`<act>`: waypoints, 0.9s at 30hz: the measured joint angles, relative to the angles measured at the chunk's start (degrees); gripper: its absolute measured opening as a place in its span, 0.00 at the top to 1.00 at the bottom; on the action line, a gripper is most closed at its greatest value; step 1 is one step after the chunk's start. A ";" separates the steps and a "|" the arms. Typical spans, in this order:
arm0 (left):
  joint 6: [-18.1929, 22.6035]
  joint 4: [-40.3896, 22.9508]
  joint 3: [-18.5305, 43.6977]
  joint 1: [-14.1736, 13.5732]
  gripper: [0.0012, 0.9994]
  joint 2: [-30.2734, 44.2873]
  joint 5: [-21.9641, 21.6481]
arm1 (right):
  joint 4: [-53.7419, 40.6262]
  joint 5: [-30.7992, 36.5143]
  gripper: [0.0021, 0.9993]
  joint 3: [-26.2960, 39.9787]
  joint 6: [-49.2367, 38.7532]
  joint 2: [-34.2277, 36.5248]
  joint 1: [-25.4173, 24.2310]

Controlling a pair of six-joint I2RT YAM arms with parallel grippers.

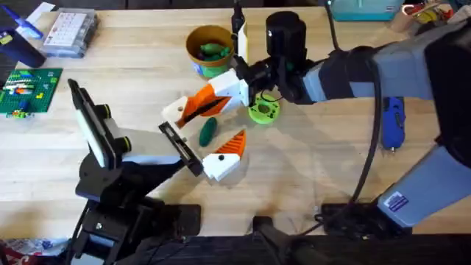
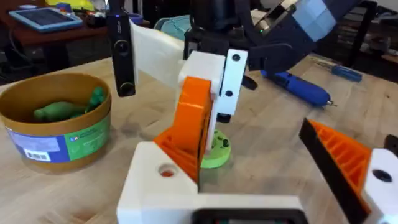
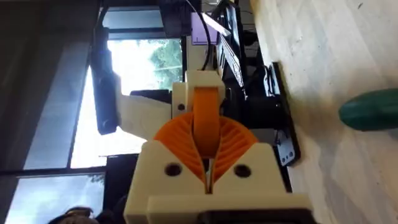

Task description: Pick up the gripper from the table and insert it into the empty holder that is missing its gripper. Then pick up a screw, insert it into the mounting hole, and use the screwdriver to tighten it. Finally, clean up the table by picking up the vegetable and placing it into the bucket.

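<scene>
My right gripper is shut on the gripper, a beige block with an orange tip, held above the table. The holder, a black bar on a white segment, stands apart behind it, to the right of the bucket. The dark green vegetable lies on the table between my two grippers. My left gripper is open near it and holds nothing. The blue screwdriver lies at the right.
A green disc sits under my right wrist. A lighter green toy lies inside the bucket. A clear parts box and a green baseplate are at the far left. The static arm's black base stands at the near edge.
</scene>
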 joint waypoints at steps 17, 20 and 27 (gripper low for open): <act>0.20 -0.19 0.00 -1.38 0.01 0.01 5.98 | 0.19 1.27 0.64 0.24 -0.23 0.11 4.84; 0.20 -0.20 0.00 -1.38 0.01 0.02 6.42 | 0.26 1.29 0.48 0.31 -0.21 0.11 4.58; 0.20 -0.22 0.00 -1.38 0.01 0.01 7.17 | 0.33 1.29 0.01 0.33 -0.19 0.10 4.55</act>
